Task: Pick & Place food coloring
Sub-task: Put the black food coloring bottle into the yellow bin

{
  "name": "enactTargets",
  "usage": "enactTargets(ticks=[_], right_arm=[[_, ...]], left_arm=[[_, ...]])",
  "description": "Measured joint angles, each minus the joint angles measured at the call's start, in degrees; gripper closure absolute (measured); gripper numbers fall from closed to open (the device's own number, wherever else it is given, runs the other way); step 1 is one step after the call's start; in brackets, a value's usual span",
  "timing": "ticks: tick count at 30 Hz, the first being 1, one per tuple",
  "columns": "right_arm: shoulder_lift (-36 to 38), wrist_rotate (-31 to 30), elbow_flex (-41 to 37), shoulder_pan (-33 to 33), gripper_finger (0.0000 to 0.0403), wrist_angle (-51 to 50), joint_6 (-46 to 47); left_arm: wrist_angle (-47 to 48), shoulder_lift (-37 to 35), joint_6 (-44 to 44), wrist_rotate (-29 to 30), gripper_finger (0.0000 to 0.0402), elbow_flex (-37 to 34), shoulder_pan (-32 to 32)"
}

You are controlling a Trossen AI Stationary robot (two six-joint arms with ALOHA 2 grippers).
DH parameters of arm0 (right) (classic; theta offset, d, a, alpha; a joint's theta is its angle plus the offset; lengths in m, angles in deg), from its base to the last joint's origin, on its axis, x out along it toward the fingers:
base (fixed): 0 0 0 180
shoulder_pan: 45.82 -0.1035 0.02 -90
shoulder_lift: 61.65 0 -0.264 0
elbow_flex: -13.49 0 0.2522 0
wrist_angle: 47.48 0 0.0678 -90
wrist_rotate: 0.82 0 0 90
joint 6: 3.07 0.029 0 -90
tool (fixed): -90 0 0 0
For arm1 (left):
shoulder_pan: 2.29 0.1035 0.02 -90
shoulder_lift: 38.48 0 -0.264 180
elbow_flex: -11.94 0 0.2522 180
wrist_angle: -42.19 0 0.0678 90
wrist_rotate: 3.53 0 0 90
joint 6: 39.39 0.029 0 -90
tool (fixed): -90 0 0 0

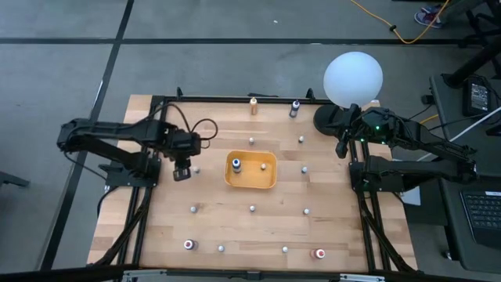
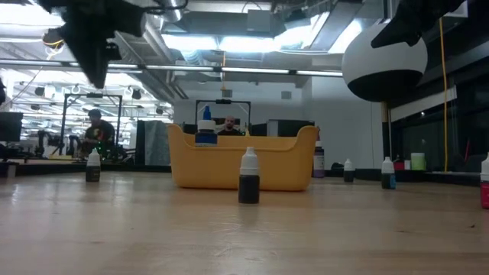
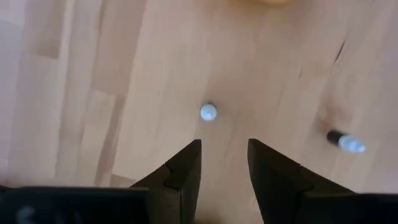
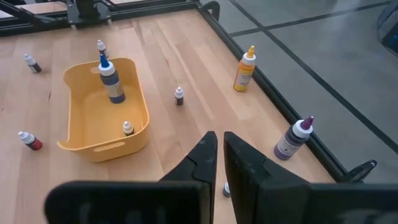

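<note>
Dark food coloring bottle (image 2: 249, 177) stands nearest, before the yellow tray (image 1: 269, 179); left hand (image 1: 182, 172), fingers parted and empty, hovers above a white-capped bottle (image 3: 208, 112), apparently lining up; right hand (image 1: 342, 148) waits closed

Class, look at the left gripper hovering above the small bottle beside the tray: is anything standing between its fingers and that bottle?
Nothing visible does. The left gripper hangs open above the bottle, with only bare table around the white cap. Another bottle stands well off to one side.
</note>
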Motion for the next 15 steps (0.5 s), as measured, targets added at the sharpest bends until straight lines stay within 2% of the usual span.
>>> enactTargets(ticks=[9,15], right_arm=[[0.00,0.00,0.00,0.00,0.0369,0.00,0.22],[-0.01,0.00,0.00,0.00,0.0369,0.00,0.22]], left_arm=[[-5.75,-1.72,3.68,0.07,0.0203,-7.62,0.57],[-13.22,-1.68,2.35,0.65,0.0187,-13.28,0.55]])
